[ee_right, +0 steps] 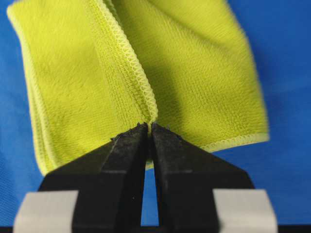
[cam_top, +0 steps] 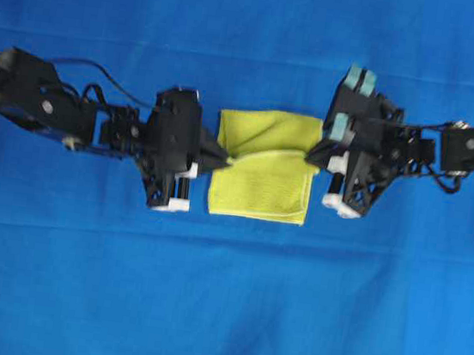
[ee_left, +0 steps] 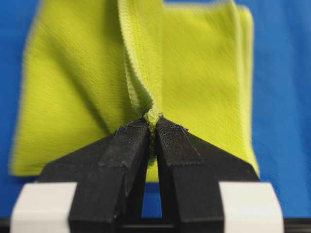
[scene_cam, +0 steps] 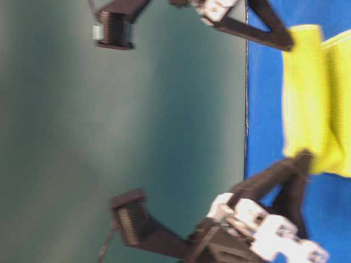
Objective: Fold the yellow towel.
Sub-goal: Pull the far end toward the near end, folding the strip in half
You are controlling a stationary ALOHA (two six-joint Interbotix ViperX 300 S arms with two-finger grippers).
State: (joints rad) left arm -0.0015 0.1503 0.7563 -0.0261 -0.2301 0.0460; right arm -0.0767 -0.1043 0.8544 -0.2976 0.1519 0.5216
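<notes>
Both claws, left (ee_left: pixel 151 127) and right (ee_right: pixel 148 130), pinch the hemmed edge of the partly folded yellow towel (cam_top: pixel 266 151).

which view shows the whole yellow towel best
The overhead exterior view: the whole yellow towel lies on the blue table cover, a gripper at each side. Both wrist views show close-ups of a pinched hem, cropping the towel. The table-level view is blurred and cuts it off.
</notes>
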